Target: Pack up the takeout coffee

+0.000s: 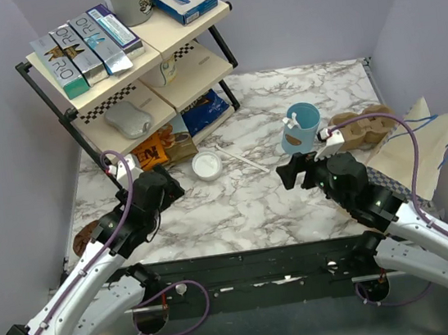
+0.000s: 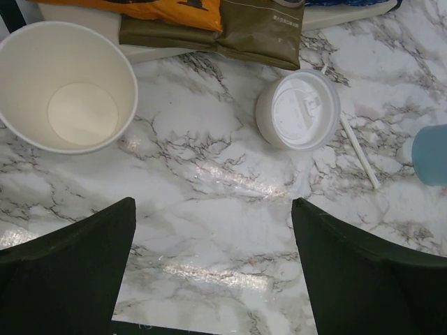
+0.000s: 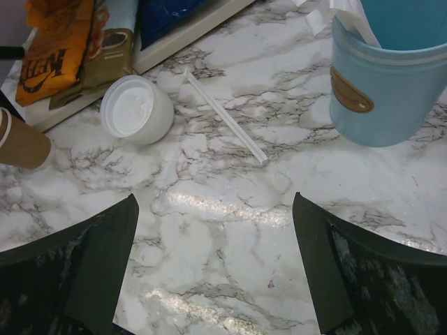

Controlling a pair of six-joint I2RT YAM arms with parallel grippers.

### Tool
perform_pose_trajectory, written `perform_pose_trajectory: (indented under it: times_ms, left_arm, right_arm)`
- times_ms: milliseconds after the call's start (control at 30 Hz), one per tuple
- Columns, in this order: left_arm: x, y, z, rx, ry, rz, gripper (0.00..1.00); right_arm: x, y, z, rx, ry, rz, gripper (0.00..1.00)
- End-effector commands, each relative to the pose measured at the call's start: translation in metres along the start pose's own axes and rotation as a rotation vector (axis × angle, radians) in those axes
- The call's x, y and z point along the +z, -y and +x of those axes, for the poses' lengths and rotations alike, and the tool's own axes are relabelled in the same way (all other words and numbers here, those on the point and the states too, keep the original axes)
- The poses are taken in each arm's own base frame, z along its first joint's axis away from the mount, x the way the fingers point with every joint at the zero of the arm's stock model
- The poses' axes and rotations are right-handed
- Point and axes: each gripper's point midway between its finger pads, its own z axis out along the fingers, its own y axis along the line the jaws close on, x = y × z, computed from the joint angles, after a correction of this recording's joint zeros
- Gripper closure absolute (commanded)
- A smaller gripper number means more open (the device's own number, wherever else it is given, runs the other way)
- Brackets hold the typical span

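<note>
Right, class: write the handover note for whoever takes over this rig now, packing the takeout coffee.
Left end effector: open, empty.
Right end effector: open, empty.
Takeout coffee: cup open, no lid on, on the marble table in front of the shelf, loose lids and straw to the right of it.
Pulp cup carrier: right of the blue cup.
Done: nothing packed yet.
To do: grasp the coffee, pack it.

Left tool [image 2: 213, 216] spread wide and empty, right tool [image 3: 214, 213] the same
</note>
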Motion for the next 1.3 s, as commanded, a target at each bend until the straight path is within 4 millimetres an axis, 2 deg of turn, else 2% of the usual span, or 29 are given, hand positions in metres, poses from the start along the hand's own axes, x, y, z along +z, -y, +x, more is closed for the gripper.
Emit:
perform_pose_trajectory:
  times_ms: [0, 233, 367, 400, 600, 733, 967, 1200, 1267]
  left_arm:
    - [0.001, -0.001, -0.001, 0.014, -0.005, -0.022, 0.01]
    - [0.008, 0.003, -0.001, 0.031, -0.03, -0.014, 0.01]
    - [0.012, 0.007, 0.002, 0.04, -0.05, 0.009, 0.01]
    - [0.013, 0.007, 0.004, 0.041, -0.055, 0.01, 0.01]
    - [0.016, 0.007, 0.001, 0.051, -0.046, 0.008, 0.01]
    - [0.016, 0.006, 0.0, 0.049, -0.044, 0.012, 0.01]
    - [0.02, -0.014, -0.004, 0.022, -0.045, -0.093, 0.01]
    - [0.034, -0.036, -0.017, -0.047, -0.022, -0.195, 0.01]
    - [0.04, -0.044, -0.023, -0.055, 0.001, -0.246, 0.06]
  right_arm:
    - [0.001, -0.014, 0.001, -0.046, -0.002, -0.084, 0.0]
    - [0.008, -0.024, 0.006, -0.13, -0.029, -0.144, 0.0]
    - [0.018, -0.032, 0.007, -0.141, -0.065, -0.154, 0.0]
    - [0.019, -0.035, 0.002, -0.131, -0.061, -0.154, 0.0]
    - [0.02, -0.033, -0.009, -0.11, -0.03, -0.126, 0.0]
    - [0.018, -0.032, -0.007, -0.115, -0.022, -0.131, 0.0]
    - [0.018, -0.046, 0.001, -0.14, -0.057, -0.214, 0.0]
    - [0.027, -0.054, 0.008, -0.146, -0.068, -0.254, 0.0]
    - [0.029, -0.055, 0.012, -0.151, -0.084, -0.258, 0.0]
